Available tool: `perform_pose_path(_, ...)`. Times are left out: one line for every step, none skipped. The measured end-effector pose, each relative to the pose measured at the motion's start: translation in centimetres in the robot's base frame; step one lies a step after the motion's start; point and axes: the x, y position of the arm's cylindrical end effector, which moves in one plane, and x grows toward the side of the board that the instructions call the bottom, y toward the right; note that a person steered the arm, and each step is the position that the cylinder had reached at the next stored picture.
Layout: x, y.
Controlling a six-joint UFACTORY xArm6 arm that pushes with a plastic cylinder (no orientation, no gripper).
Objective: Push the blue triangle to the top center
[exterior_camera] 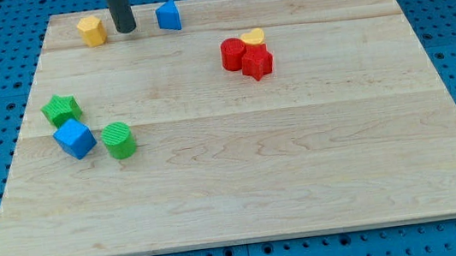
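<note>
The blue triangle (168, 16) sits near the board's top edge, left of the centre. My tip (125, 29) rests on the board just to the view's left of the triangle, with a small gap between them. A yellow hexagonal block (92, 30) lies just left of my tip, so the tip stands between the yellow block and the blue triangle.
A red cylinder (233, 54), a red star-like block (258, 62) and a yellow block (253, 37) cluster right of centre. At the left lie a green star (61, 109), a blue cube (74, 139) and a green cylinder (118, 140). The wooden board (301, 163) lies on a blue pegboard.
</note>
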Motion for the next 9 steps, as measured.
perform_pose_path(-0.5, 6.4)
perform_pose_path(-0.5, 8.6)
perform_pose_path(-1.8, 3.0)
perform_pose_path(-4.8, 1.0)
perform_pose_path(-3.6, 4.4)
perform_pose_path(-2.5, 9.5)
perform_pose_path(-1.0, 11.6)
perform_pose_path(-0.3, 10.2)
perform_pose_path(-0.3, 10.2)
